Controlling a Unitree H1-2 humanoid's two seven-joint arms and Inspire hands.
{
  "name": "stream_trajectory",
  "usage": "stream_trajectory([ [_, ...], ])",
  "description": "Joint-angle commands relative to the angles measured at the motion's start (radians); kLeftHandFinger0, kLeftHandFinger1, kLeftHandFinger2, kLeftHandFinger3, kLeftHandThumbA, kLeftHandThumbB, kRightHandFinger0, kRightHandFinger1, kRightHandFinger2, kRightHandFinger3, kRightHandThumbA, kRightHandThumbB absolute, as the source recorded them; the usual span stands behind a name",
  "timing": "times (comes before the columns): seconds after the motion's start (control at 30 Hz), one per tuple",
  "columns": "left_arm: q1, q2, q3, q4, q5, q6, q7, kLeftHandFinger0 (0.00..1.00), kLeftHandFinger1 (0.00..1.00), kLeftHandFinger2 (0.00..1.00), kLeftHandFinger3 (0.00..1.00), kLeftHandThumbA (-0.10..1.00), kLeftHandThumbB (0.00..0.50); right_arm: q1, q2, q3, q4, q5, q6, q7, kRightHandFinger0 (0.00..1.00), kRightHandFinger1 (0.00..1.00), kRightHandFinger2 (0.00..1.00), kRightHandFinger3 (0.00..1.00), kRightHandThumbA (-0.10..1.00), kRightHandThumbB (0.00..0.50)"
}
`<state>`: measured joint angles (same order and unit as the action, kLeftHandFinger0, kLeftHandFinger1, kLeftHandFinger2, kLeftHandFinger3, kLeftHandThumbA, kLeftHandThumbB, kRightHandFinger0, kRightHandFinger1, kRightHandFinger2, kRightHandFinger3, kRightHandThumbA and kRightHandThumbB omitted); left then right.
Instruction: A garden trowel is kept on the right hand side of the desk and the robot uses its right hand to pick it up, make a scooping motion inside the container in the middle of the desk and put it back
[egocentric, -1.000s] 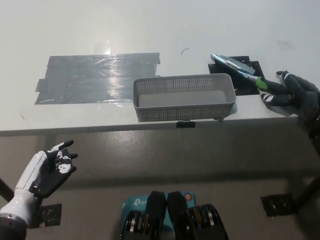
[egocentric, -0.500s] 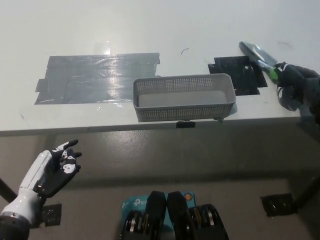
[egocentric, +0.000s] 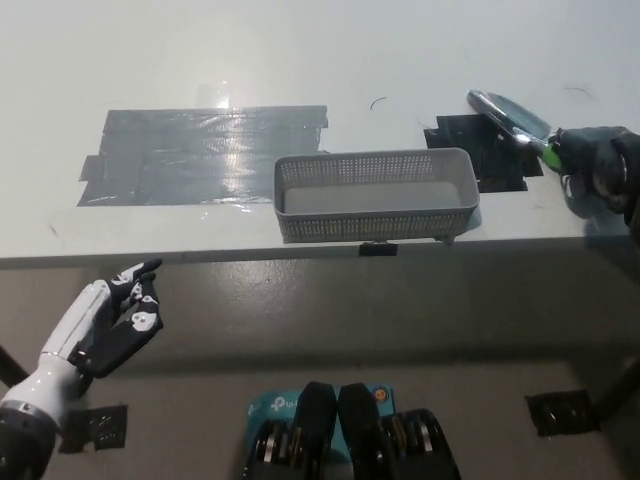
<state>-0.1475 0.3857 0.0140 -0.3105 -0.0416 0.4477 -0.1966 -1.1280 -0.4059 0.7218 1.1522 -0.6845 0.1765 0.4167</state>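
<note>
Right hand (egocentric: 595, 170), clenched on the trowel (egocentric: 510, 115), should dip its blade into the container (egocentric: 375, 195); left hand (egocentric: 110, 325) idles, spread.

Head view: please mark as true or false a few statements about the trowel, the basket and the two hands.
1. The right hand holds the trowel. True.
2. The trowel's blade is inside the basket. False: it is outside, off the basket's right end.
3. The left hand rests on the desk. False: it is open, below the desk's near edge.
4. Grey tape lies on the desk left of the basket. True.
</note>
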Motion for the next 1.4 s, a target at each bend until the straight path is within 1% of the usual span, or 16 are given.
stream_trajectory([
  [0.0, -0.034, 0.05, -0.018, -0.043, 0.024, -0.014, -0.037, 1.0, 1.0, 1.0, 0.95, 0.19, 0.0, 0.073, 0.036, 0.036, 0.055, -0.032, 0.029, 0.1, 0.0, 0.0, 0.3, 1.0, -0.1, 0.146],
  [0.1, -0.04, 0.056, -0.022, -0.043, 0.025, -0.015, -0.042, 1.0, 1.0, 1.0, 0.94, 0.23, 0.01, 0.098, 0.03, 0.058, 0.018, -0.068, 0.043, 0.023, 0.0, 0.06, 0.31, 1.0, -0.1, 0.182],
  [0.13, -0.041, 0.057, -0.023, -0.045, 0.027, -0.01, -0.043, 1.0, 1.0, 1.0, 0.96, 0.26, 0.015, 0.139, 0.017, 0.035, -0.044, -0.073, 0.072, -0.086, 0.0, 0.17, 0.44, 1.0, -0.1, 0.051],
  [0.2, -0.042, 0.06, -0.028, -0.043, 0.032, -0.028, -0.05, 1.0, 1.0, 1.0, 0.96, 0.25, 0.016, 0.185, 0.021, 0.003, -0.09, -0.081, 0.148, -0.188, 0.11, 0.41, 0.66, 1.0, 0.18, 0.0],
  [0.3, -0.038, 0.065, -0.033, -0.04, 0.046, -0.04, -0.05, 1.0, 1.0, 0.99, 0.94, 0.26, 0.023, 0.203, 0.041, -0.024, -0.076, -0.083, 0.174, -0.254, 0.0, 0.38, 0.62, 1.0, 0.43, 0.0],
  [0.37, -0.034, 0.064, -0.036, -0.042, 0.045, -0.039, -0.053, 1.0, 1.0, 0.99, 0.93, 0.26, 0.024, 0.235, 0.049, -0.066, -0.072, -0.069, 0.144, -0.367, 0.0, 0.25, 0.51, 0.87, 0.18, 0.0],
  [0.43, -0.031, 0.065, -0.038, -0.037, 0.043, -0.055, -0.06, 1.0, 1.0, 1.0, 0.91, 0.22, 0.018, 0.27, 0.065, -0.125, -0.072, -0.041, 0.137, -0.471, 0.03, 0.29, 0.54, 0.74, 0.32, 0.0],
  [0.5, -0.031, 0.066, -0.043, -0.037, 0.047, -0.049, -0.062, 1.0, 1.0, 1.0, 0.9, 0.22, 0.021, 0.281, 0.071, -0.145, -0.061, -0.047, 0.124, -0.503, 0.0, 0.23, 0.49, 0.67, 0.17, 0.0],
  [0.57, -0.03, 0.072, -0.049, -0.035, 0.057, -0.052, -0.061, 1.0, 1.0, 1.0, 0.89, 0.21, 0.018, 0.289, 0.079, -0.177, -0.049, -0.035, 0.102, -0.544, 0.01, 0.24, 0.48, 1.0, 0.21, 0.0],
  [0.77, -0.022, 0.076, -0.056, -0.024, 0.076, -0.069, -0.068, 1.0, 1.0, 1.0, 0.88, 0.23, 0.03, 0.32, 0.068, -0.293, -0.08, 0.012, -0.014, -0.675, 0.0, 0.0, 0.19, 0.3, 0.12, 0.0],
  [0.83, -0.021, 0.078, -0.06, -0.026, 0.081, -0.068, -0.073, 1.0, 1.0, 1.0, 0.88, 0.22, 0.02, 0.318, 0.062, -0.314, -0.085, 0.019, -0.024, -0.683, 0.0, 0.01, 0.26, 0.57, -0.09, 0.002],
  [0.97, -0.018, 0.08, -0.056, -0.021, 0.076, -0.081, -0.079, 1.0, 1.0, 1.0, 0.91, 0.22, 0.02, 0.304, 0.035, -0.328, -0.122, 0.015, -0.047, -0.674, 0.0, 0.12, 0.41, 0.45, -0.1, 0.0],
  [1.03, -0.021, 0.084, -0.058, -0.023, 0.087, -0.078, -0.08, 1.0, 1.0, 1.0, 0.91, 0.22, 0.027, 0.284, 0.009, -0.304, -0.149, -0.016, -0.044, -0.654, 0.0, 0.05, 0.36, 0.19, -0.1, 0.0],
  [1.17, -0.025, 0.089, -0.061, -0.026, 0.092, -0.07, -0.087, 1.0, 1.0, 1.0, 0.93, 0.2, 0.025, 0.261, -0.033, -0.283, -0.168, -0.041, -0.072, -0.672, 0.0, 0.08, 0.44, 0.18, -0.1, 0.0],
  [1.2, -0.022, 0.091, -0.059, -0.027, 0.088, -0.072, -0.089, 1.0, 1.0, 1.0, 0.93, 0.18, 0.012, 0.256, -0.044, -0.283, -0.179, -0.038, -0.082, -0.665, 0.07, 0.2, 0.58, 0.4, -0.1, 0.0],
  [1.37, -0.019, 0.087, -0.055, -0.025, 0.081, -0.085, -0.098, 1.0, 1.0, 1.0, 0.9, 0.06, 0.003, 0.181, -0.128, -0.257, -0.184, -0.065, -0.134, -0.67, 0.0, 0.0, 0.23, 0.39, -0.1, 0.0],
])
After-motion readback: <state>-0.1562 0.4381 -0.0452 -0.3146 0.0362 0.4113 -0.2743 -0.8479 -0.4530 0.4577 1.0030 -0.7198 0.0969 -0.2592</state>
